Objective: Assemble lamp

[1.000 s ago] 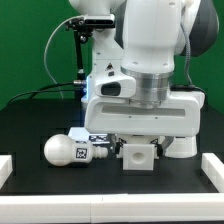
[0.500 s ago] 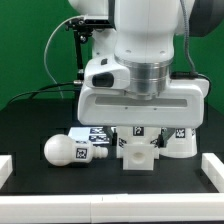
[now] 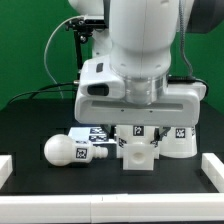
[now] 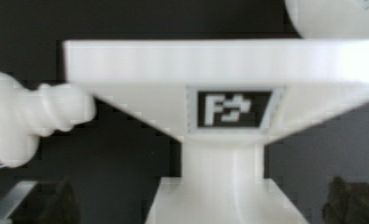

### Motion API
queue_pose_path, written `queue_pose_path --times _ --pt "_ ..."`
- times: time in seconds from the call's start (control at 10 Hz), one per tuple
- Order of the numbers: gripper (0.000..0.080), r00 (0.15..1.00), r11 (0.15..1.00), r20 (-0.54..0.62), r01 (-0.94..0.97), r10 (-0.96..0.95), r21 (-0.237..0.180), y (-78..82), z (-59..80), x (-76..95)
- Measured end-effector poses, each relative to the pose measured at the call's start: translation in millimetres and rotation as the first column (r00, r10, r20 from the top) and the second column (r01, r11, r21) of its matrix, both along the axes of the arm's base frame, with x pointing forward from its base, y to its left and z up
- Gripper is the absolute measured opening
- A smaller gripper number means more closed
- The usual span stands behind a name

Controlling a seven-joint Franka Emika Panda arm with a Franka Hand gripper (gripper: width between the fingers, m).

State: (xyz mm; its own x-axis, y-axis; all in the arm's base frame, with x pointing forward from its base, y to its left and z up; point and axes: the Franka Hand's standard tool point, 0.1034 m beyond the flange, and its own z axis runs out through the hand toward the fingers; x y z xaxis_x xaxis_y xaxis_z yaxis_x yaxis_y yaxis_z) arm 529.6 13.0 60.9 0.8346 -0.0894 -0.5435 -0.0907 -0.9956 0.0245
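The white base block (image 3: 137, 156) stands at the table's front middle. In the wrist view it (image 4: 234, 110) fills the picture, with a square tag facing the camera. My gripper (image 3: 138, 138) hangs just above it, open; its dark fingertips (image 4: 48, 200) stand wide apart on either side of the base's narrow part, with gaps to it. The bulb (image 3: 68, 150) lies on its side to the exterior view's left of the base, its neck (image 4: 56, 105) pointing at the base. The shade (image 3: 181, 146) stands to the exterior view's right, partly hidden by my hand.
The marker board (image 3: 93, 132) lies behind the bulb. White rails border the table at the front left (image 3: 5, 166) and front right (image 3: 214, 166). The robot pedestal (image 3: 100, 70) stands at the back, against a green backdrop.
My hand has risen a little and is still centred over the base block. The lamp parts have not moved.
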Motion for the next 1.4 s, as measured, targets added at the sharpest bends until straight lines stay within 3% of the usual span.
queue_pose_path --times 0.4,0.5,0.8,1.1,1.4 --pt "0.0699 0.964 1.000 -0.267 0.017 -0.020 -0.014 0.7 7.2 6.0" --pt "0.0699 0.942 1.000 -0.334 0.020 -0.024 -0.014 -1.8 6.4 -0.3" --pt "0.0699 0.943 1.000 -0.332 0.020 -0.024 -0.015 -3.1 2.1 2.6" --pt "0.0699 0.938 1.000 -0.346 -0.015 0.021 0.019 21.0 -0.8 1.0" --pt "0.0699 0.939 1.000 -0.344 -0.017 0.022 0.017 19.7 -0.8 2.1"
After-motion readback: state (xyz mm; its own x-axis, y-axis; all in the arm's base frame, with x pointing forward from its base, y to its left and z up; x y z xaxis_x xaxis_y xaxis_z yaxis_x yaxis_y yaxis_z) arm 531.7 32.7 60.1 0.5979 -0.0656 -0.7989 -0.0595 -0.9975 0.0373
